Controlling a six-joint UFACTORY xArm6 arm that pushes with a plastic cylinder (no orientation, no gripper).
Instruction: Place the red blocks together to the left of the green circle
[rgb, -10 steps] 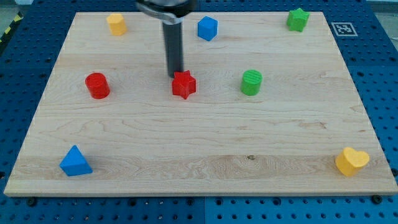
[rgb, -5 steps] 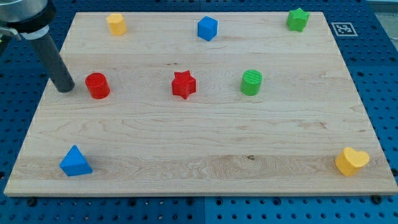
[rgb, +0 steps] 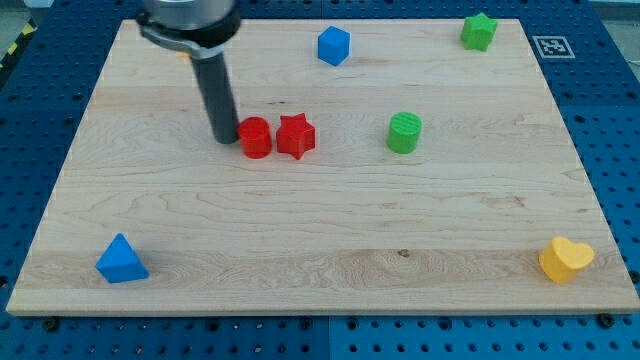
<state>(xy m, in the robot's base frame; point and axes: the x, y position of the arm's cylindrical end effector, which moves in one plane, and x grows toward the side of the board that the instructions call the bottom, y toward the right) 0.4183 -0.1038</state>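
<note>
The end effector is a straight dark rod with no jaws, so it grasps nothing; my tip (rgb: 226, 138) rests on the worktop (rgb: 320, 240), a pale wooden board with visible grain, lying on a blue perforated base (rgb: 620, 150).

Touching my tip on the view's right is the red cylinder (rgb: 255, 137), standing upright with its round face up. Directly beyond it, in contact or nearly so, sits the red star (rgb: 296, 135), lying flat with two points toward the view's top. The two red blocks form a short row running left to right.

Farther to the view's right of my tip, well apart from the star, stands the green cylinder (rgb: 405, 132), upright with a ribbed side.

Toward the view's top right of my tip are the blue cube (rgb: 334, 45) and the green star (rgb: 479, 31). Toward the view's bottom left lies the blue triangular block (rgb: 121, 259); at the far bottom right, the yellow heart (rgb: 565, 259). All blocks look like matte plastic.
</note>
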